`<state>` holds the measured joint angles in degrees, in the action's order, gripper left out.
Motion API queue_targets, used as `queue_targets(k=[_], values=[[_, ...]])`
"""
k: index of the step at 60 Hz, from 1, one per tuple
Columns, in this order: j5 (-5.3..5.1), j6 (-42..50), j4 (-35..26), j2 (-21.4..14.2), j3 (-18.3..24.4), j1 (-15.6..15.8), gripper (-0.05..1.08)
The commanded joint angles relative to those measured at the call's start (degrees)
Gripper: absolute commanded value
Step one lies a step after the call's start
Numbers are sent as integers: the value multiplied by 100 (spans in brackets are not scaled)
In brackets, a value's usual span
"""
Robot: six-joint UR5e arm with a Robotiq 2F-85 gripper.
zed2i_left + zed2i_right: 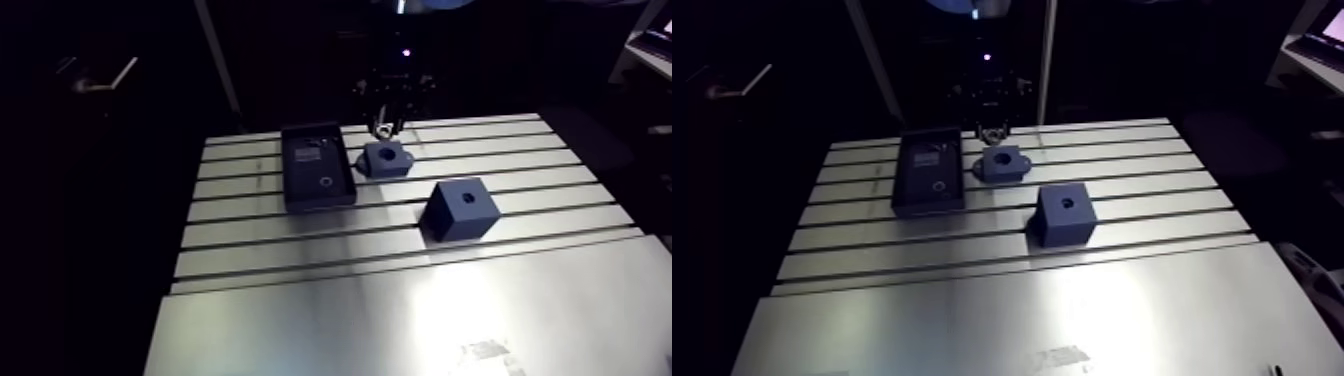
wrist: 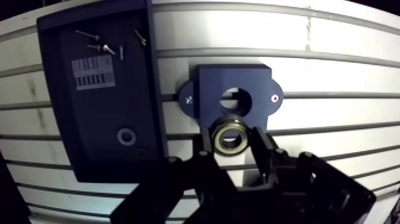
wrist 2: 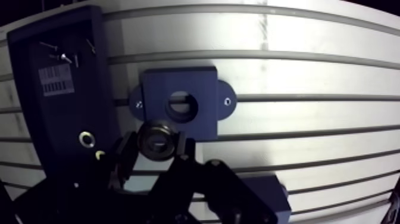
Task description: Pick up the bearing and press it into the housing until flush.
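Note:
In the wrist view my gripper (image 2: 231, 138) is shut on the bearing (image 2: 231, 137), a steel ring with a brassy inner race, pressed between the two dark fingers. Just ahead of the fingertips lies the dark blue housing (image 2: 232, 95), a flanged block with a round bore (image 2: 236, 99) and a small screw at each ear. The bearing hangs above the housing's near edge, short of the bore. In the arm view the gripper (image 1: 385, 126) hovers just behind and above the housing (image 1: 386, 158).
A dark blue tray (image 1: 317, 165) lies left of the housing, holding loose screws (image 2: 106, 46), a label and a washer (image 2: 126, 136). A dark blue cube (image 1: 461, 208) with a hole on top stands on the slotted table (image 1: 520, 160), nearer the front.

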<state>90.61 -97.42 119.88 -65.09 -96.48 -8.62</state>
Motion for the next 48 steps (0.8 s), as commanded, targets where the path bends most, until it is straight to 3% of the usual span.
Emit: queue_targets(k=[1,33,48], values=[[13,-63,31,46,-33,-104,63],[22,-63,160,282,-33,-114,64],[76,-45,172,378,18,-105,64]])
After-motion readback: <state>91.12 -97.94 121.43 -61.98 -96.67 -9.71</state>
